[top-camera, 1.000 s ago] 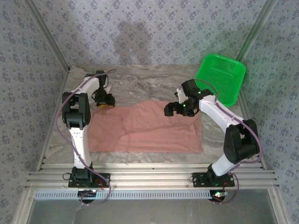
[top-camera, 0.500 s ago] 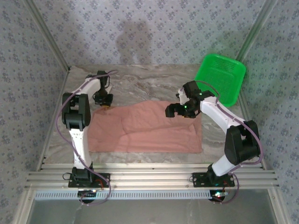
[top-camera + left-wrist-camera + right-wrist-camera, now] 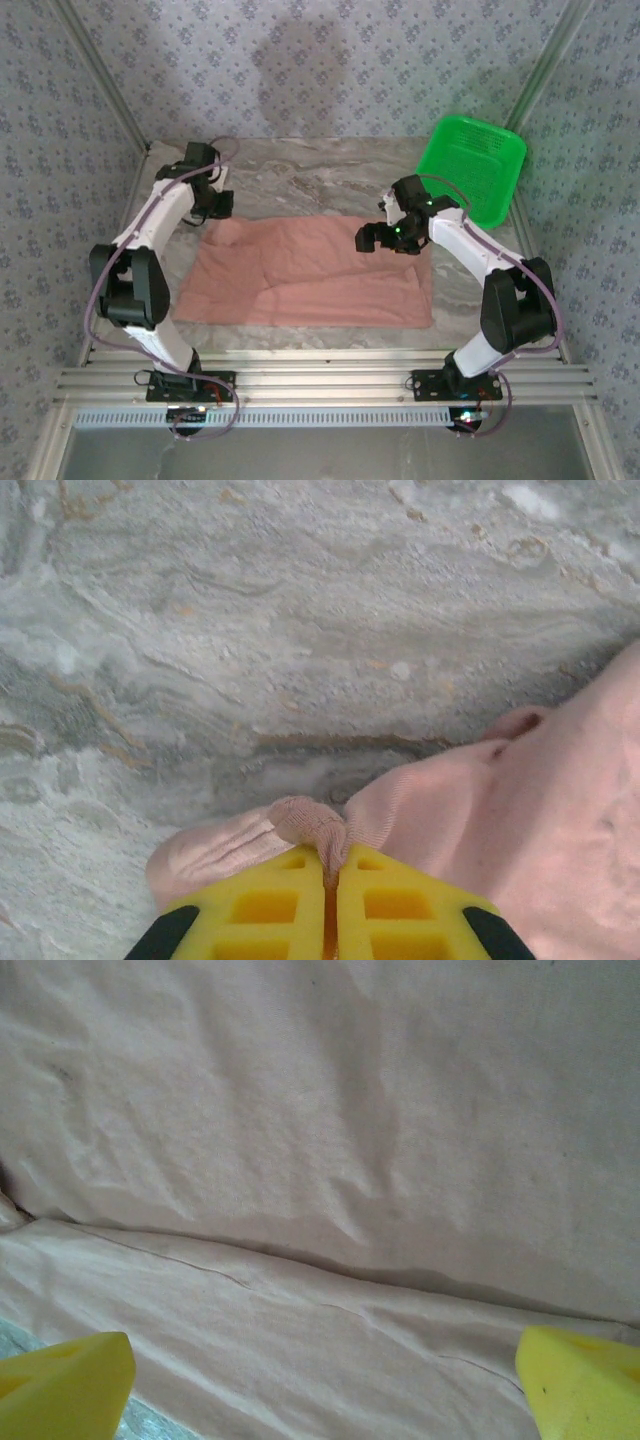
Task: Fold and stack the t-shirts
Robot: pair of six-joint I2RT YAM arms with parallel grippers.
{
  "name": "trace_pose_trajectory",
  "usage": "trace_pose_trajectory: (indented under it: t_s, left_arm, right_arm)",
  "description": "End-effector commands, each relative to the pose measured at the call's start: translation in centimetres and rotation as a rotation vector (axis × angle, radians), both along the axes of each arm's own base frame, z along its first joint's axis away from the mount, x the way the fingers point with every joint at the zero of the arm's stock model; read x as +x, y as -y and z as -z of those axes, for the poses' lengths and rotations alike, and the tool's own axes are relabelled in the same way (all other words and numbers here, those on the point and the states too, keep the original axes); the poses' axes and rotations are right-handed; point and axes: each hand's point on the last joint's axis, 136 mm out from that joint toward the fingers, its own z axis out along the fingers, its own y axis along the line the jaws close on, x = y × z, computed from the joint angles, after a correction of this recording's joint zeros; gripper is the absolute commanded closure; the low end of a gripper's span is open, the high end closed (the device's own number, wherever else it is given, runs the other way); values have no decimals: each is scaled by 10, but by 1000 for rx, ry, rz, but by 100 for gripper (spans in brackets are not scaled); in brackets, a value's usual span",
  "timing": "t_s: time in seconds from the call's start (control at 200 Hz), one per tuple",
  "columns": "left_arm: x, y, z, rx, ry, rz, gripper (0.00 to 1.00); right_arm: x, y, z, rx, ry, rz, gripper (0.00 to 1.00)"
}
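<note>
The salmon-pink t-shirt (image 3: 310, 275) lies folded into a wide rectangle in the middle of the table; its printed graphic is hidden. My left gripper (image 3: 214, 204) sits at the shirt's far left corner. In the left wrist view the yellow fingers (image 3: 262, 905) of this gripper (image 3: 332, 858) are shut on a small bunched fold of the shirt (image 3: 520, 800), well above the marble. My right gripper (image 3: 386, 238) hovers over the shirt's far right part. In the right wrist view it (image 3: 325, 1390) is open wide, with creased pink cloth (image 3: 320, 1160) below and nothing held.
A bright green plastic basket (image 3: 472, 165) stands tilted at the back right corner. The marble tabletop (image 3: 320, 180) is bare behind the shirt. Patterned walls close in the sides and back. A metal rail (image 3: 320, 380) runs along the near edge.
The left arm has swung its elbow out to the left, and its gripper has shifted slightly back and left with the shirt corner. The right gripper has barely moved.
</note>
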Motion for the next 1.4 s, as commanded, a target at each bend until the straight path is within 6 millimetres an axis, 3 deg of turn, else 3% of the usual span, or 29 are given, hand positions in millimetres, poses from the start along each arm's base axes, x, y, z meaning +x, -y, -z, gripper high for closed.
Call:
trace_pose_trajectory:
  t_s: [0.0, 0.165, 0.315, 0.52, 0.625, 0.69, 0.765, 0.879, 1.004, 1.219, 1.394]
  left_arm:
    - [-18, 7, -5, -24, 16, -3, 92]
    - [-53, 23, -16, -80, 53, 15, 91]
    - [-102, 42, -4, -177, 2, 9, 91]
    - [-167, 54, 38, -282, -177, -82, 90]
    - [-190, 54, 64, -280, -282, -141, 90]
    - [-197, 57, 74, -294, -328, -159, 82]
    - [-192, 63, 72, -324, -325, -171, 67]
    - [-172, 73, 43, -398, -227, -153, 51]
    - [-148, 61, 15, -409, -136, -237, 30]
    - [-105, 24, 19, -361, -138, -362, 27]
    - [-72, 25, 39, -434, -183, -372, 34]
  right_arm:
    - [-2, 7, 2, -14, -4, 28, 0]
    - [-3, 9, 6, -17, -10, 40, 0]
    - [-5, 11, 10, -22, -22, 51, 0]
    - [-4, 12, 12, -24, -23, 60, 0]
    - [-1, 12, 13, -21, -25, 66, 0]
    - [0, 11, 16, -21, -30, 70, 0]
    - [1, 11, 17, -21, -38, 74, 0]
    - [1, 11, 19, -23, -42, 75, 0]
    - [-1, 12, 17, -25, -41, 74, 0]
    - [-1, 11, 14, -16, -29, 68, 0]
    - [-3, 11, 11, -7, -22, 66, 0]
